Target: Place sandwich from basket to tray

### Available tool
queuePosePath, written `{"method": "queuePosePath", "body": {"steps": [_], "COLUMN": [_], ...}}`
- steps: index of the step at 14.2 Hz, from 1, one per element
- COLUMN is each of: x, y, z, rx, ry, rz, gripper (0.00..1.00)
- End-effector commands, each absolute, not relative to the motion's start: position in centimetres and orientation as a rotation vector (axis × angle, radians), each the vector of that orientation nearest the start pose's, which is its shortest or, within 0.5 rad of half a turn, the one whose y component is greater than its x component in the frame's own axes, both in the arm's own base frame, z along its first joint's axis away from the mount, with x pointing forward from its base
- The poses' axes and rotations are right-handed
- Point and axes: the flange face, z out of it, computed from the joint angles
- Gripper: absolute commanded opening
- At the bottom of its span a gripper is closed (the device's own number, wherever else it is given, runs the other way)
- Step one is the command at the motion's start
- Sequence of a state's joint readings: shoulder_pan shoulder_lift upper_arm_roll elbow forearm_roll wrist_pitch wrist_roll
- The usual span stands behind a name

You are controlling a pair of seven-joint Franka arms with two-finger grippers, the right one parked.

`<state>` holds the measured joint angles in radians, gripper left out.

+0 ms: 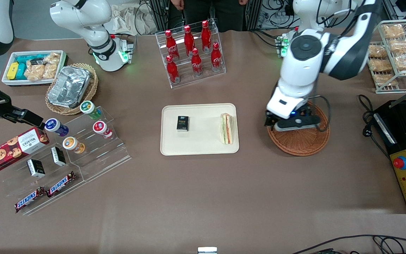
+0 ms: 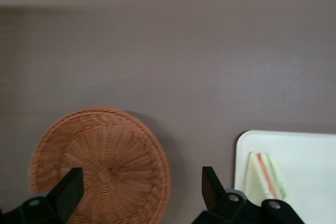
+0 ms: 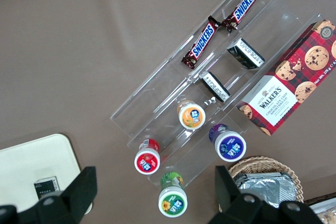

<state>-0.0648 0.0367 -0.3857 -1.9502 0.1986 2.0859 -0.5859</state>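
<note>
A robot lab set up like a small shop: a brown-covered table (image 1: 196, 190) carries clear stands of 6 red cola bottles (image 1: 192, 49), chocolate bars (image 1: 44, 193) and a biscuit box (image 1: 14, 148), and a wire rack of bagged snacks (image 1: 397, 53). Cables (image 1: 368, 120), a control box with a red stop button (image 1: 400, 163), and the left arm's gripper (image 1: 296, 124) over the basket (image 1: 303, 139) show the lab side.

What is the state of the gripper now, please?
Left gripper: open, holding nothing, above the basket; the sandwich lies on the tray.
</note>
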Motion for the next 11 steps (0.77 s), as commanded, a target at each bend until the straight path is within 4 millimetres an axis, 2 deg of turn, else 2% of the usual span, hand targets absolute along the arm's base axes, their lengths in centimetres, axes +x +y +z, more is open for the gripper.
{"method": "queuePosePath", "body": {"steps": [1,2,3,4,7,11], "x": [52.1,51.9,52.2,52.1,51.8,52.1], "y": [-20.7,-19.4,-17.5,-16.2,-13.4,-10.2], "z": [48.8,49.6,50.0,51.3,53.5,54.6], "rx": [-3.058,-3.053,-3.068,-3.113,-3.156,-3.196], "ry": [0.050,0.110,0.106,0.058,0.043,0.028], "rz": [-0.168,-0.134,-0.114,-0.130,-0.167,-0.167], "gripper": [1.00,1.00,1.00,1.00,1.00,1.00]}}
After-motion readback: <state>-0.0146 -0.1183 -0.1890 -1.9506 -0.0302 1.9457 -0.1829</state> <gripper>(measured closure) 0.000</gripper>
